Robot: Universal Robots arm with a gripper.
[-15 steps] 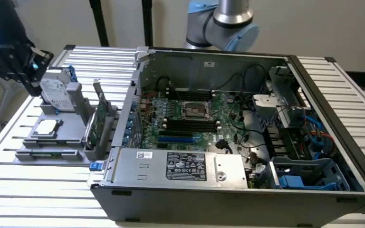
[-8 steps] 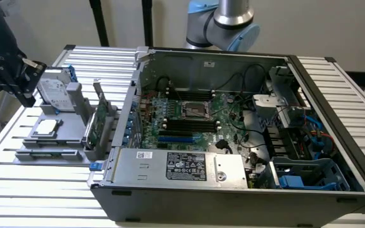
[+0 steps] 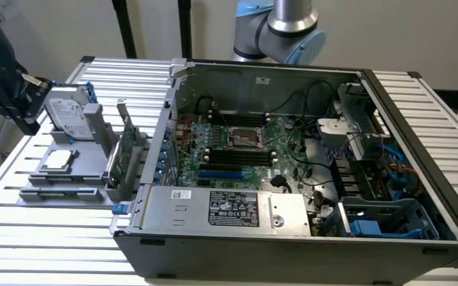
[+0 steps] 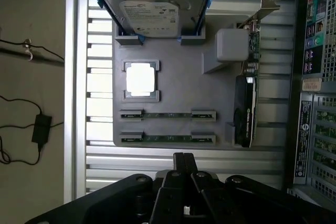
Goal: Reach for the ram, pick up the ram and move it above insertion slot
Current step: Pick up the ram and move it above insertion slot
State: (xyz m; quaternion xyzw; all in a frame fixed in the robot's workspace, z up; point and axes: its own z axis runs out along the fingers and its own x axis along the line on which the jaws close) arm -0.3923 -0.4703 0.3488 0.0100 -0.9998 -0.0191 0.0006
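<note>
While fingers (image 4: 181, 160) hang closed, ram (image 4: 167, 139) lies near.

Your exterior camera sits off the arm, high and in front of the open computer case (image 3: 253, 74), looking down at a slant across the slatted table (image 3: 46, 238). It stands far enough back that you take in the whole case, the arm (image 3: 288, 27) behind it and the grey tray (image 3: 86, 155) at the exterior view's left. Your wrist camera looks straight down on that tray from close above, past the gripper (image 4: 184, 157) in its foreground. Both views share the tray with its hard drive (image 3: 66, 116), processor (image 3: 58, 158) and expansion card (image 3: 120, 158), plus an edge of the case.
</note>
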